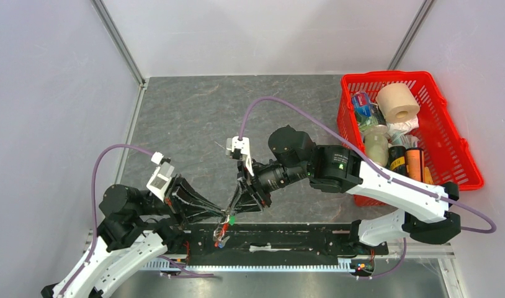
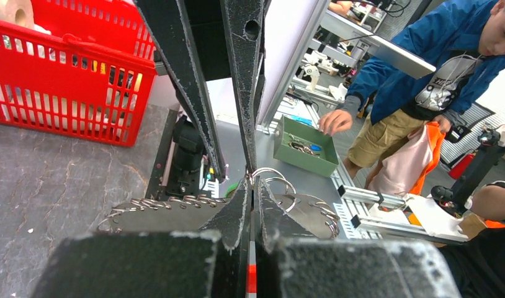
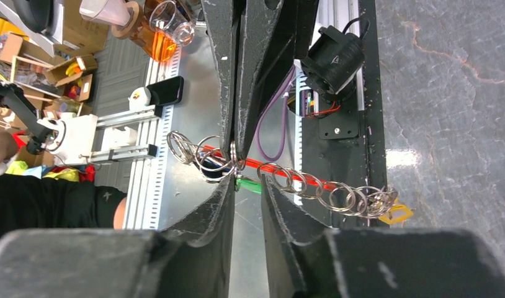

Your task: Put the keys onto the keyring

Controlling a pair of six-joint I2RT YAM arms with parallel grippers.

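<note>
Both grippers meet high over the table's near edge. My left gripper [image 1: 224,215] [image 2: 253,184] is shut on the keyring; its silver rings [image 2: 272,177] stick out past the tips and its red fob [image 2: 252,279] shows between the fingers. In the right wrist view the fob [image 3: 299,178] runs edge-on behind a chain of silver rings [image 3: 337,197]. My right gripper [image 1: 239,205] [image 3: 247,180] has its jaws a little apart, and a green-headed key [image 3: 251,185] [image 1: 231,219] spans the gap at the tips. Its fingers [image 2: 194,93] come down beside the left tips. Other keys hang below [image 1: 223,234].
A red basket [image 1: 448,133] [image 2: 64,68] of toiletries and a paper roll stands at the right. The black base rail [image 1: 287,239] runs along the near edge under the grippers. A yellow tag [image 3: 396,214] hangs at the chain's end. Beyond the table are a green box [image 2: 303,146] and a person [image 2: 424,81].
</note>
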